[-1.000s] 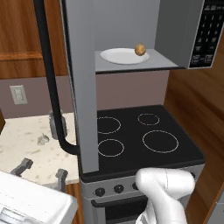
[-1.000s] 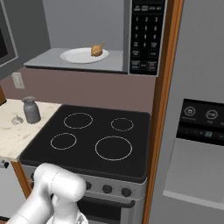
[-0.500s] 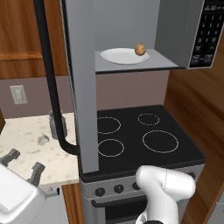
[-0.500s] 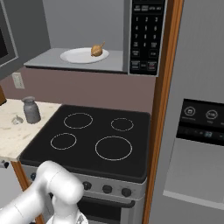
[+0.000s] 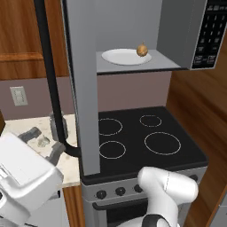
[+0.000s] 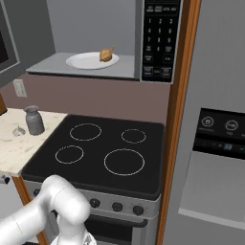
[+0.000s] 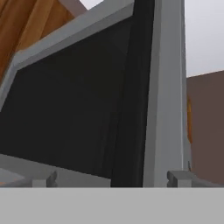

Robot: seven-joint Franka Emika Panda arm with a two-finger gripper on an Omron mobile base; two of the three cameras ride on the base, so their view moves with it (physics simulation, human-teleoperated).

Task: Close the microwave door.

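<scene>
Approach step: tool (image 5: 44, 142), fingers apart and empty, low beside the wide-open microwave door (image 5: 84, 84). Next: press its outer glass face (image 7: 65, 113) toward the microwave (image 5: 186, 31).

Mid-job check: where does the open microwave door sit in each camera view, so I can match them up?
Left base view: the microwave door stands edge-on, left of centre, with its black handle beside it.
Right base view: a sliver of it shows at the upper left edge.
Hand view: its dark window and grey frame loom close ahead.
Shared landmark in both base views: the white plate inside the microwave.
</scene>
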